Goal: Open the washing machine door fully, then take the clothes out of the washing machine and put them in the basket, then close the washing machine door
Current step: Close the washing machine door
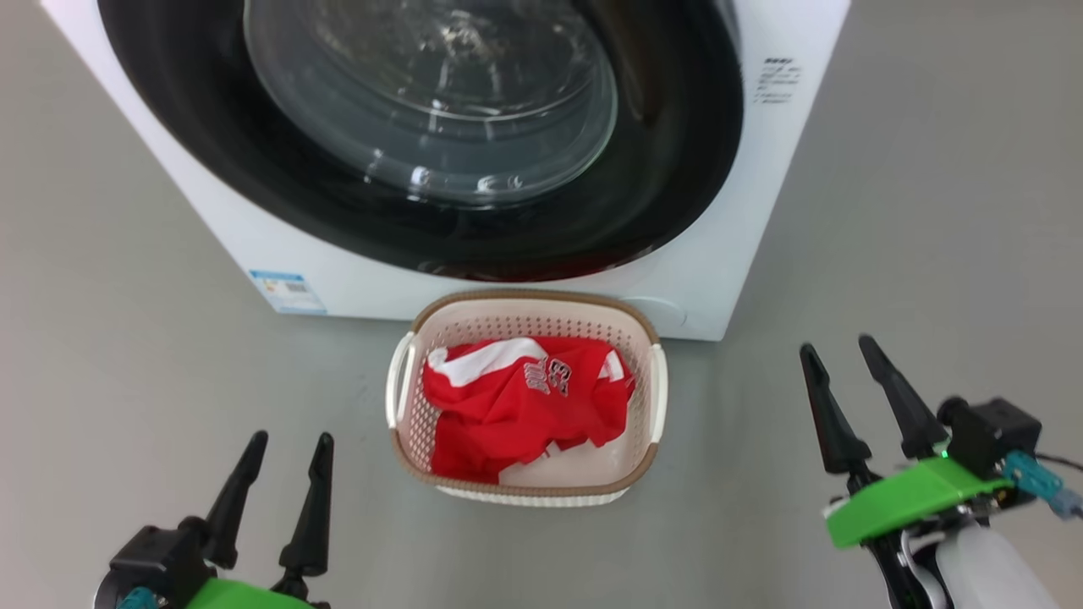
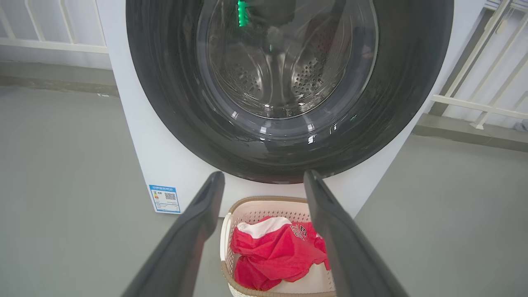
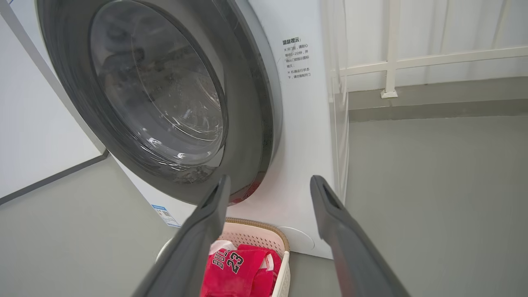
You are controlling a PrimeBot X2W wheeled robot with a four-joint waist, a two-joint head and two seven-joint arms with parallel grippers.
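Railing (image 3: 390, 49) behind washing machine (image 3: 301, 123), wrist views

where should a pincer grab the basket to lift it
Probably a white side handle, from above: the handles stick out as thin loops from the walls of the basket, and the clothes heaped inside block the middle.

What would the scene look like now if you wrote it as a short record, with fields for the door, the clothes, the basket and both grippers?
washing machine door: closed, flat against the washing machine front
clothes: red with white trim, crumpled in the basket, number 23 facing up
basket: on the floor, just in front of the machine
left gripper: jaws open, empty, left of the basket
right gripper: jaws open, empty, right of the basket
task state: all three steps appear done
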